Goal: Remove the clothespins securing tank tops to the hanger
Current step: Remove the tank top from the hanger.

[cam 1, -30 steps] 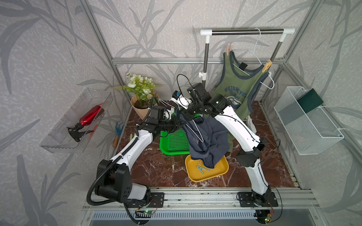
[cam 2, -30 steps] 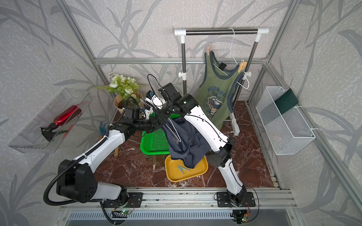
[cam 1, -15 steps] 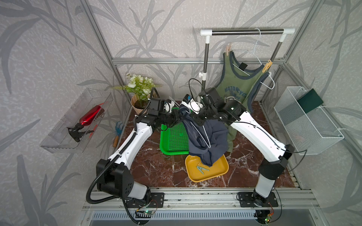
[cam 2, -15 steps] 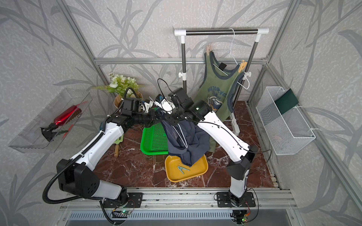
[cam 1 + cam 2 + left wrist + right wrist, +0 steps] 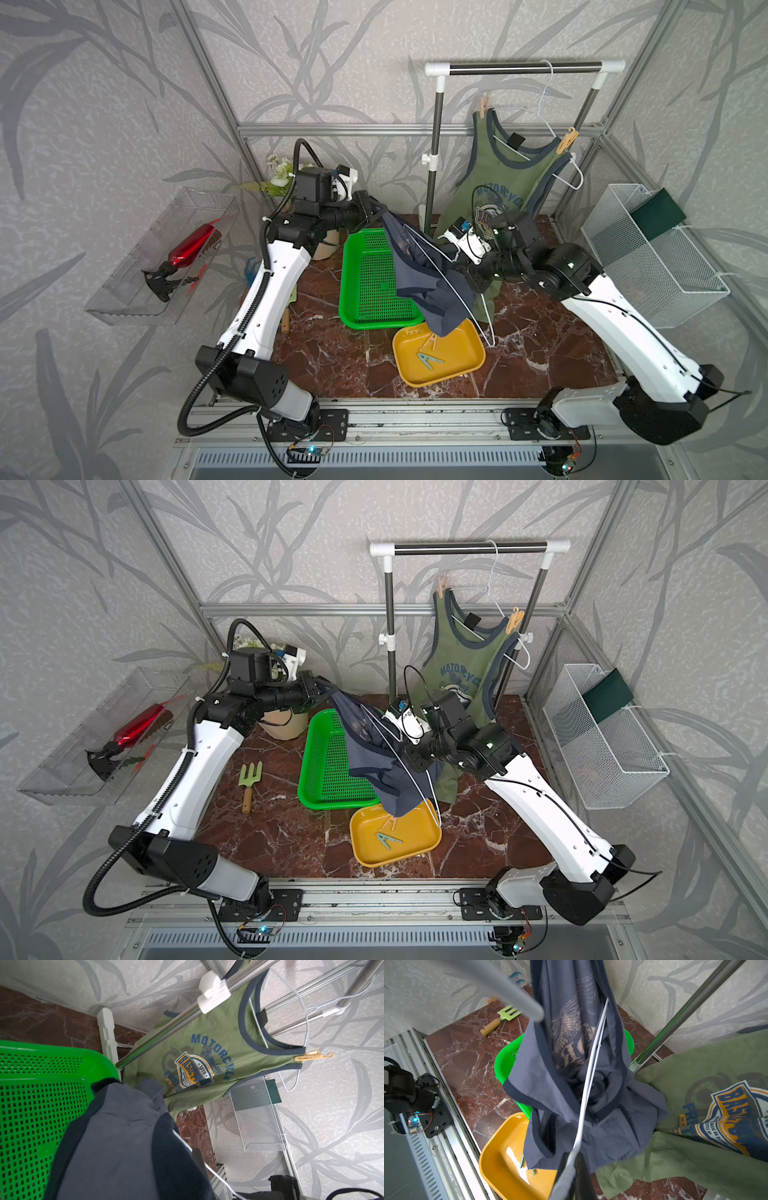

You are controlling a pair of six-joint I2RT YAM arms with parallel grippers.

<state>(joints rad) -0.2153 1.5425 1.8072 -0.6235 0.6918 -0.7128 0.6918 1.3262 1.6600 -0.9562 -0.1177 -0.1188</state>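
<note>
Now left jaws grip blue tank top (image 5: 542, 1076), right jaws hanger (image 5: 588, 1084).

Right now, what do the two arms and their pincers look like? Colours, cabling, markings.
Both arms have white shells with black joints. The left arm carries a thick black ribbed hose; the right arm has a thin black cable and a small green light. The left pincer and the right pincer are black.
</note>
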